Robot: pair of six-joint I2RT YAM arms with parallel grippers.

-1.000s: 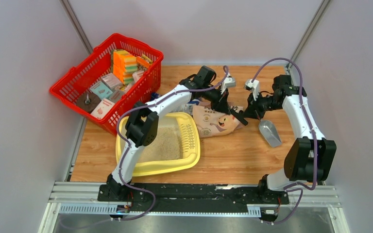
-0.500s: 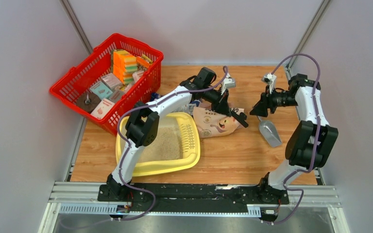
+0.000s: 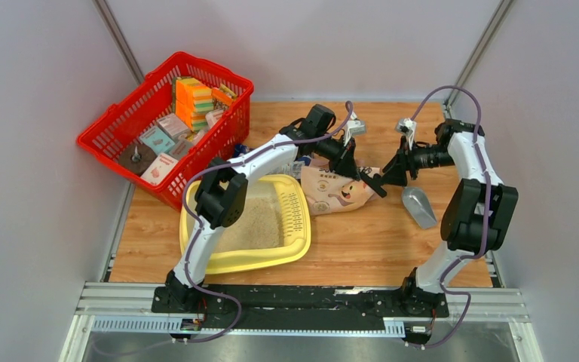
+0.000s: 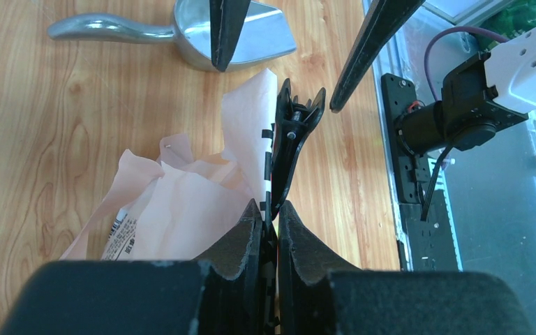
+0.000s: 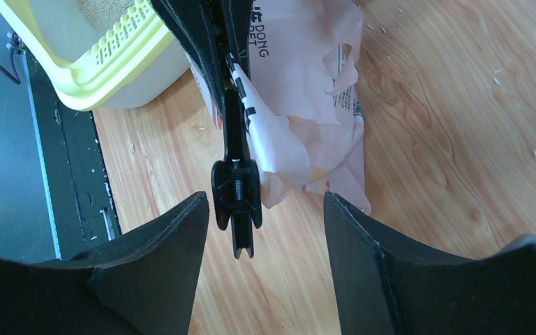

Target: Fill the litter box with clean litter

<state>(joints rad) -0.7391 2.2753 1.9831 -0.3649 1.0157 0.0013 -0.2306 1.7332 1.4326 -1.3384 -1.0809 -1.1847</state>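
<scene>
The pale-yellow litter box (image 3: 299, 243) sits near the front left, with beige clean litter (image 3: 260, 222) inside; its slotted rim (image 5: 105, 77) also shows in the right wrist view. The tan paper bag (image 3: 339, 190) lies to its right. My left gripper (image 4: 270, 207) is shut on a black clip (image 4: 293, 132) at the bag's edge (image 4: 195, 209). My right gripper (image 5: 265, 199) is open, and the clip's free end (image 5: 236, 202) sits between its fingers without touching them.
A metal scoop (image 3: 418, 205) lies on the wood just right of the bag, under the right arm. A red mesh basket (image 3: 113, 136) with several boxes stands at the back left. Grains are scattered on the table (image 5: 460, 105).
My right gripper has opened. It swung out to the right, then came back left to straddle the clip's end. The left gripper and the bag have stayed put.
</scene>
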